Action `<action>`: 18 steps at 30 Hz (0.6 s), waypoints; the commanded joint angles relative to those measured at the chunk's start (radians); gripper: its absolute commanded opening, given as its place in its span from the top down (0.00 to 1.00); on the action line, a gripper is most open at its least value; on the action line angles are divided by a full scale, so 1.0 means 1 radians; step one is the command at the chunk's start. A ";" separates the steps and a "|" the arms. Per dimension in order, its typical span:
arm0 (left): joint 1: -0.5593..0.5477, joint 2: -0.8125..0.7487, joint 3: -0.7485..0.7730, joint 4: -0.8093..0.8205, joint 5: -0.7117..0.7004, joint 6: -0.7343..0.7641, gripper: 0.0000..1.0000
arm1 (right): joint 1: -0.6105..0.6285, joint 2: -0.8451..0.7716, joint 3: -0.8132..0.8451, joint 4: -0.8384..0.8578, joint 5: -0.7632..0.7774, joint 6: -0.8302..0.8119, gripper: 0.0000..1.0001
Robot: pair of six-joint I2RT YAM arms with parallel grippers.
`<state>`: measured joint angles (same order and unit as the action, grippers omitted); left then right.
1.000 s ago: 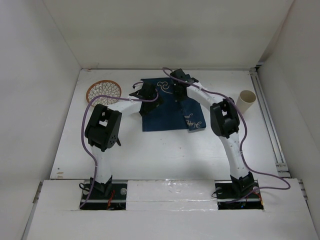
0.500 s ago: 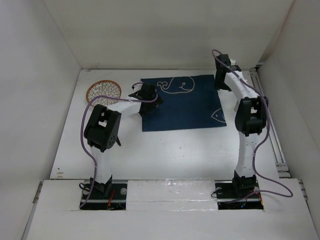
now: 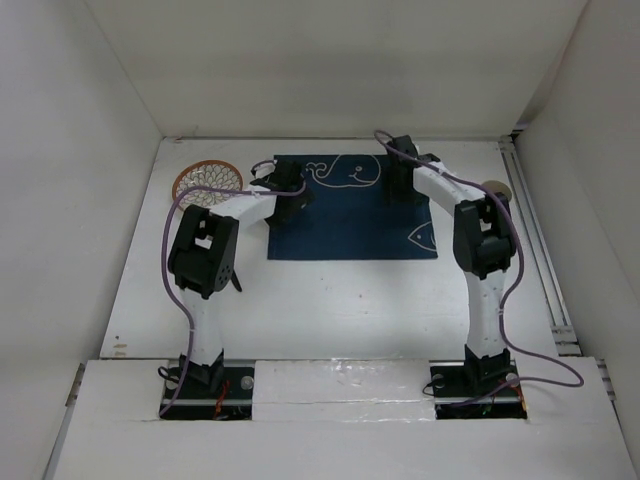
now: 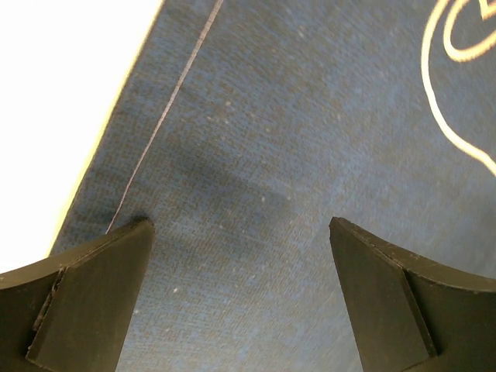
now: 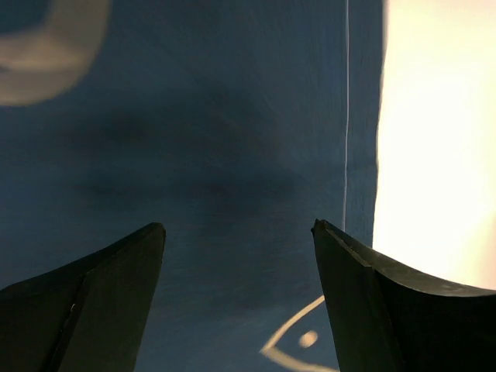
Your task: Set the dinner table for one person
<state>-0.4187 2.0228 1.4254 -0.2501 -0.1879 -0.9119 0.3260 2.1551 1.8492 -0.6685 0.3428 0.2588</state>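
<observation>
So the white table (image 3: 330, 300) fills pretty much the whole floor of the top view, running from the arm bases out to the back wall. A navy placemat (image 3: 350, 215) lies flat on it, toward the far middle, with a white whale drawing (image 3: 345, 170) at its far edge and a little fish (image 3: 425, 237) near its right near corner.

Both arms reach out over the mat. The left gripper (image 4: 240, 229) sits over the mat's far left part, close to its left hem, jaws spread wide and nothing between them, just blue cloth underneath. The right gripper (image 5: 239, 229) is over the far right part, near the right hem, fingers also well apart and holding nothing; the bright table shows past the hem.

Off the mat, a round brown-rimmed dish (image 3: 207, 182) sits at the far left, and a pale cup (image 3: 497, 190) peeks out from behind the right arm at the far right.
</observation>
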 commanded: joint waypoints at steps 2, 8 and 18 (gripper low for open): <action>0.028 0.030 -0.033 -0.170 -0.088 -0.054 0.00 | -0.016 -0.017 -0.071 0.023 -0.060 0.033 0.17; 0.037 0.030 -0.011 -0.163 -0.029 -0.024 0.00 | -0.016 0.070 0.000 -0.023 -0.113 0.020 0.16; 0.037 0.080 0.046 -0.172 0.036 -0.004 0.00 | -0.036 0.267 0.287 -0.192 -0.131 0.011 0.16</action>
<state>-0.3904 2.0438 1.4719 -0.3195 -0.1936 -0.9222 0.3008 2.3894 2.0720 -0.7822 0.2276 0.2783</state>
